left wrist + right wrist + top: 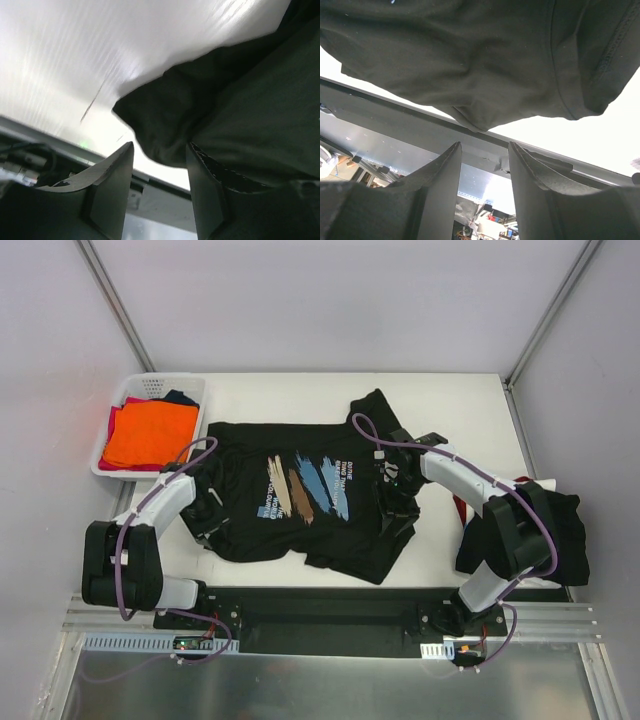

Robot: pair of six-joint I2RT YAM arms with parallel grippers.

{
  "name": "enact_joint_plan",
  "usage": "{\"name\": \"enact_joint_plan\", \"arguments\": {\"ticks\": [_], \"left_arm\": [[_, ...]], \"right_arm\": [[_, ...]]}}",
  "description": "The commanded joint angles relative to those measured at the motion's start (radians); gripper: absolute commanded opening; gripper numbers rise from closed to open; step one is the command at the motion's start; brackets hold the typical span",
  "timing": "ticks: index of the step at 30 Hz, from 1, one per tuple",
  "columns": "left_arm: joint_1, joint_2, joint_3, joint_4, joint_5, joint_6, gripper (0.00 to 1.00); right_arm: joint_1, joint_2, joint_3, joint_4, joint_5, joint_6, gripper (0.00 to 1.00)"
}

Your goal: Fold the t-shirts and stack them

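Both arms (165,502) are white with black joints, purple cables (128,540) and dark fingers (110,185).

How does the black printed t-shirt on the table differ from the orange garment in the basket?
The black cloth t-shirt carries a blue, tan and brown brush-stroke print; the orange cloth garment shows none. The black t-shirt lies spread on the white table; the orange garment lies folded in the white plastic lattice basket. The black t-shirt covers more area than the orange garment. Both are soft cloth.

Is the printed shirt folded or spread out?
Spread out: the printed shirt lies open on the table, whole print showing.
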Motion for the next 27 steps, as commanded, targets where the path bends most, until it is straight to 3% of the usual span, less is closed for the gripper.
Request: {"name": "enact_joint_plan", "arguments": {"ticks": [1,6,9,11,15,22,27], "left_arm": [[-0.036,-0.047,0.051,-0.16,0.034,-0.041,0.47],[-0.141,-0.082,0.146,-0.183,-0.02,-0.07,0.57],[-0.177,-0.073,0.18,-0.204,-0.038,-0.09,0.58],[-0.177,-0.055,0.168,-0.217,-0.045,-0.093,0.56],[-0.177,-0.058,0.145,-0.333,-0.153,-0.145,0.38],[-0.173,-0.053,0.166,-0.381,-0.23,-0.228,0.45],[-0.073,-0.045,0.079,-0.243,-0.113,-0.162,0.48]], "right_arm": [[0.005,-0.038,0.0,-0.04,0.003,-0.013,0.46],[0.005,-0.026,-0.002,-0.039,-0.005,-0.042,0.46],[0.007,-0.029,-0.006,-0.037,-0.002,-0.044,0.46],[0.005,-0.041,-0.011,-0.037,0.002,-0.044,0.46],[0.004,-0.073,-0.04,-0.036,0.023,-0.042,0.46],[0.005,-0.111,-0.095,-0.017,0.015,-0.027,0.46],[0.005,-0.121,-0.091,-0.02,0.026,-0.03,0.46]]}}
